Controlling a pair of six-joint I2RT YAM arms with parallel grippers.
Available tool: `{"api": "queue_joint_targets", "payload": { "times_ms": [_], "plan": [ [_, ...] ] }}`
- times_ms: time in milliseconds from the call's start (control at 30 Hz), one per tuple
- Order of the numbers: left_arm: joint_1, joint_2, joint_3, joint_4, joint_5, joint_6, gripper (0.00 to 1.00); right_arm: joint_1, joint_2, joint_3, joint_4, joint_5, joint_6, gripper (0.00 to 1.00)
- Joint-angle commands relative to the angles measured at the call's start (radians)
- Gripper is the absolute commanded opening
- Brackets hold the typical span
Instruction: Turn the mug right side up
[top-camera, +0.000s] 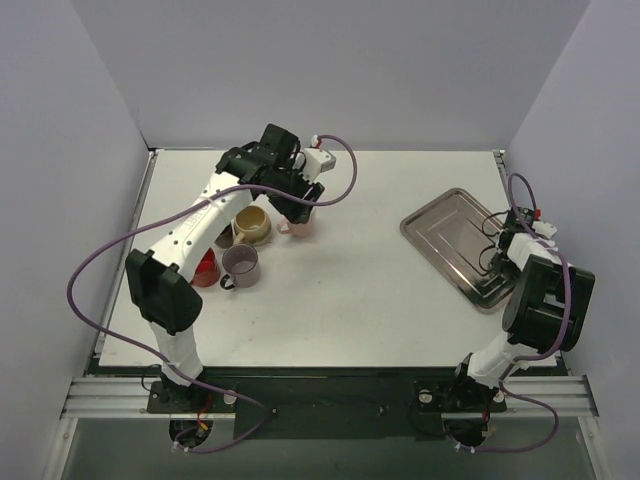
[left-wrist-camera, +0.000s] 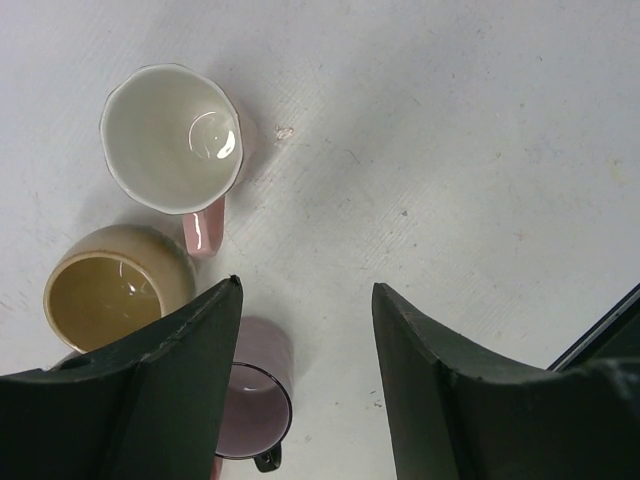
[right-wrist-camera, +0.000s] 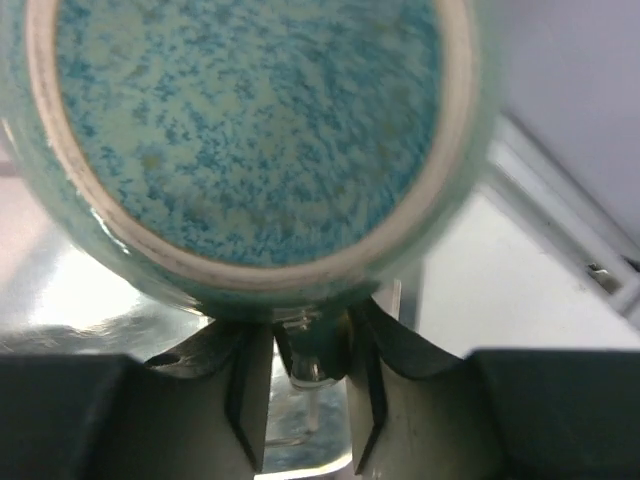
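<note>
**Right pincer clenched on the teal mug's handle, above the tray**

The right pincer (right-wrist-camera: 310, 385) has its two dark fingers (right-wrist-camera: 250, 400) drawn in tight on either side of a narrow handle (right-wrist-camera: 312, 355), gripping it. That handle belongs to the teal mug (right-wrist-camera: 250, 130). The mug's blue-speckled base, ringed by a pale unglazed band, fills the right wrist view and faces the camera. Its opening points away and cannot be seen. Under the mug and the fingers lies the shiny floor of the metal tray (top-camera: 445, 228), which sits at the right side of the worktop (top-camera: 350, 300). From above, the folded right arm hides the mug, so whether it touches the tray cannot be told.

The left pincer (left-wrist-camera: 308, 300) is released, its jaws spread wide with bare worktop between them, and it grips nothing. It hangs above a cluster of mugs on the left half of the worktop. A pink mug (left-wrist-camera: 170, 135) with a white inside stands upright, its handle pointing towards the pincer. Just beside it is a tan mug (left-wrist-camera: 105, 300), also upright. A mauve mug (left-wrist-camera: 255, 400) with a dark handle stands partly behind the left finger. A red mug (top-camera: 206, 268) shows only from above, mostly tucked under the left arm, next to the mauve one. The cluster is well apart from the tray.
</note>
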Motion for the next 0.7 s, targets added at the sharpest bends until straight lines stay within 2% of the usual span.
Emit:
{"api": "queue_joint_targets", "payload": {
  "times_ms": [0, 33, 167, 300, 367, 433, 500, 533, 600, 667],
  "plan": [
    [0.002, -0.041, 0.017, -0.009, 0.043, 0.002, 0.65, -0.009, -0.022, 0.025, 0.011, -0.005, -0.011, 0.11],
    [0.002, -0.051, 0.017, -0.015, 0.055, 0.005, 0.65, -0.009, -0.032, 0.022, 0.009, -0.005, -0.014, 0.0],
    [0.011, -0.116, -0.009, -0.031, 0.21, 0.002, 0.64, 0.011, -0.171, -0.003, -0.009, -0.041, -0.022, 0.0],
    [0.042, -0.212, -0.074, 0.053, 0.382, -0.074, 0.67, 0.108, -0.457, -0.021, -0.011, -0.119, -0.034, 0.0],
    [0.07, -0.269, -0.12, 0.118, 0.504, -0.125, 0.68, 0.171, -0.597, -0.014, -0.006, -0.224, -0.023, 0.0],
    [0.116, -0.332, -0.2, 0.207, 0.69, -0.18, 0.7, 0.261, -0.703, 0.005, -0.003, -0.275, -0.012, 0.0],
    [0.169, -0.402, -0.312, 0.397, 0.826, -0.34, 0.75, 0.403, -0.783, 0.057, -0.011, -0.307, 0.004, 0.0],
    [0.204, -0.451, -0.35, 0.567, 0.894, -0.469, 0.76, 0.447, -0.809, 0.067, 0.002, -0.321, 0.027, 0.0],
    [0.231, -0.504, -0.455, 0.763, 0.91, -0.617, 0.79, 0.549, -0.858, 0.095, 0.054, -0.379, 0.078, 0.0],
    [0.229, -0.528, -0.501, 0.831, 0.907, -0.643, 0.8, 0.648, -0.88, 0.106, 0.13, -0.442, 0.136, 0.0]
  ]
}}
